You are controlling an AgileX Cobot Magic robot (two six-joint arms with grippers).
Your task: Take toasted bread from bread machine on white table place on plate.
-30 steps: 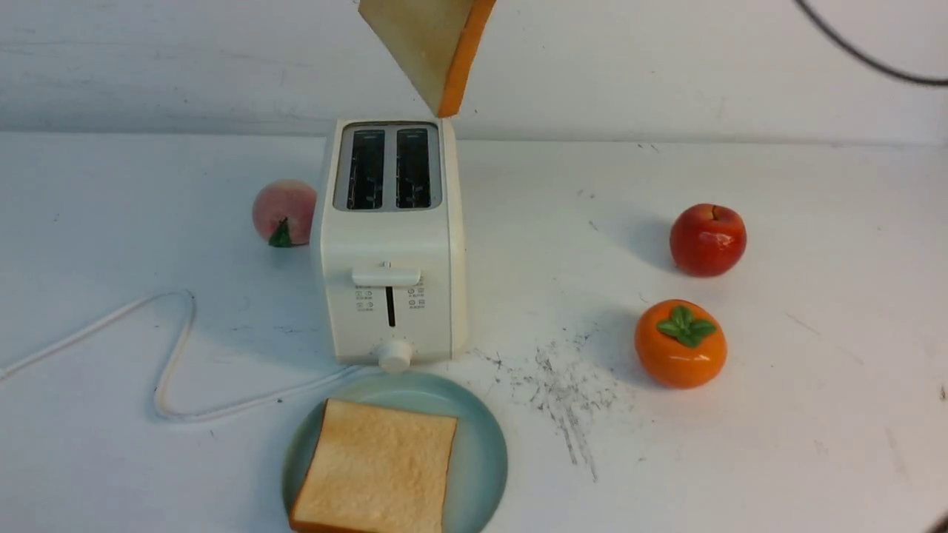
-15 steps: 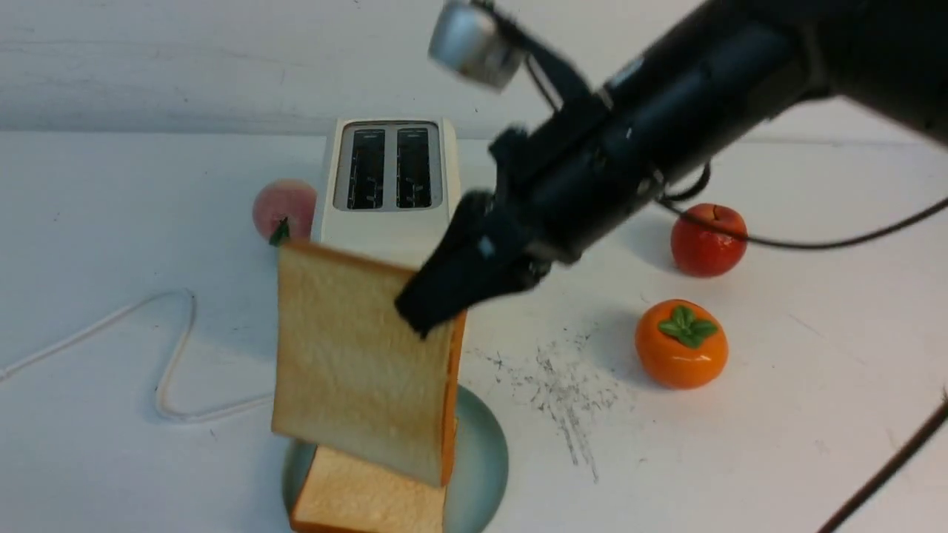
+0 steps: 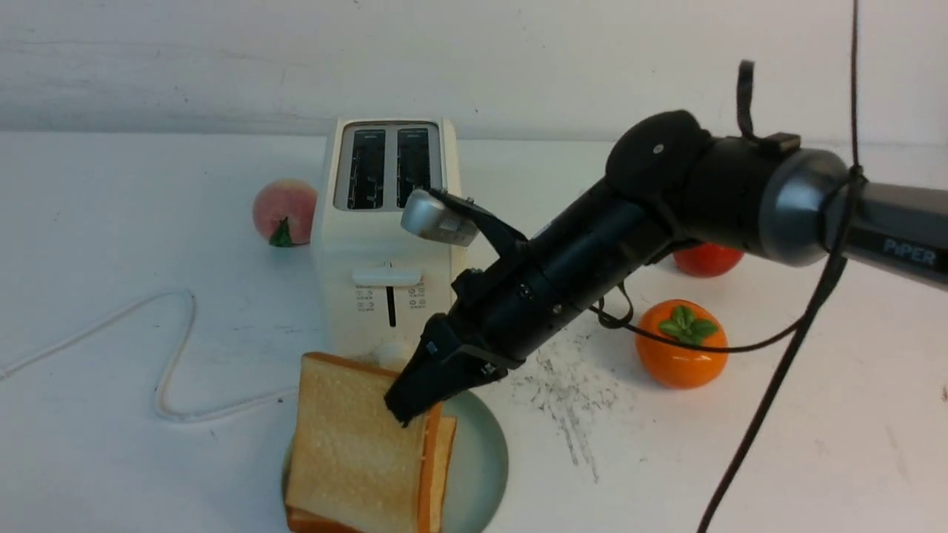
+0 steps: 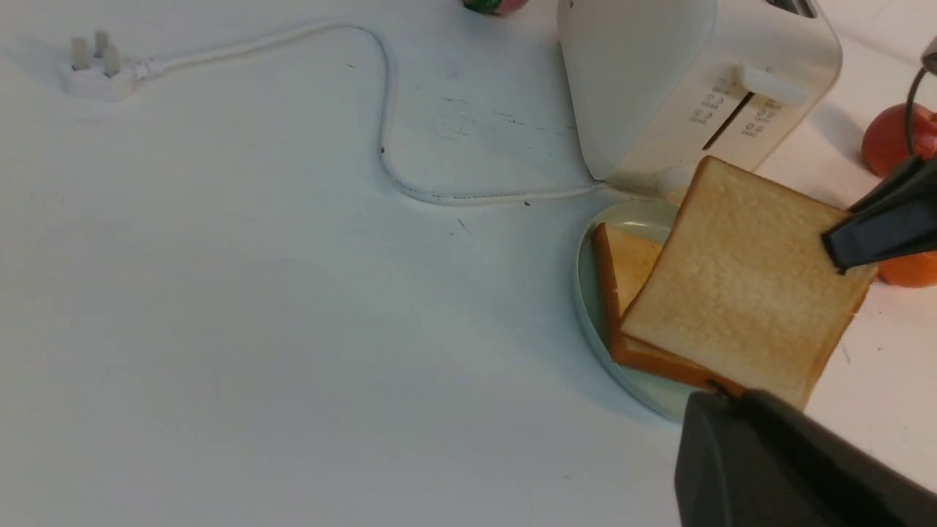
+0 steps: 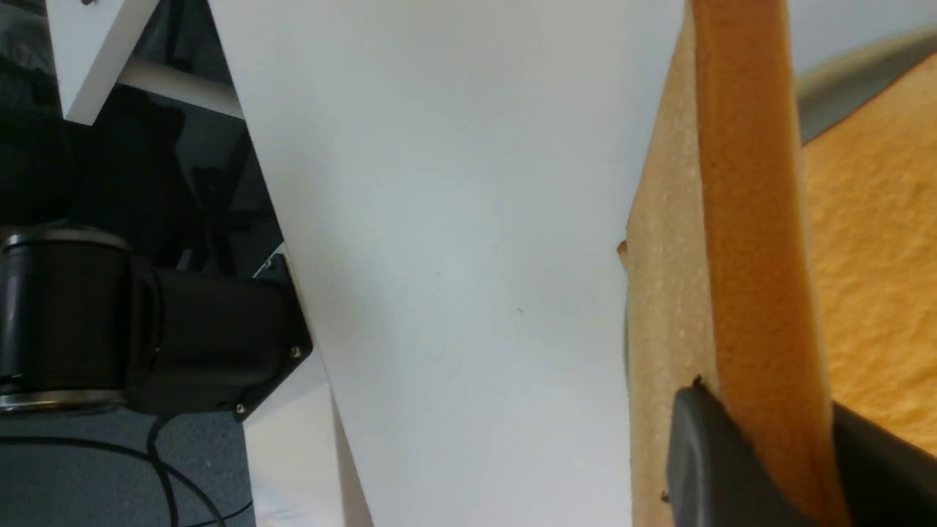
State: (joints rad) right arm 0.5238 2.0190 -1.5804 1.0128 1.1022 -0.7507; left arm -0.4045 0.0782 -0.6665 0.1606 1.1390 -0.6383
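Over the plate point(image 3: 481, 448), the right hand point(image 3: 406, 406) pinches a tilted toast slice point(image 3: 348, 444), crust rightward. The lower slice point(image 4: 629, 267) is mostly hidden.

One word comes through clean: "PiPER", pale letters on the grey link of the right arm point(image 3: 900, 240), at the far right of the front view. On the bread machine point(image 3: 389, 244), small grey printed marks point(image 3: 364, 300) sit in short rows on either side of the lever slot point(image 3: 390, 305), too small to read. The left wrist view catches those rows at an angle, and they are just as illegible there.
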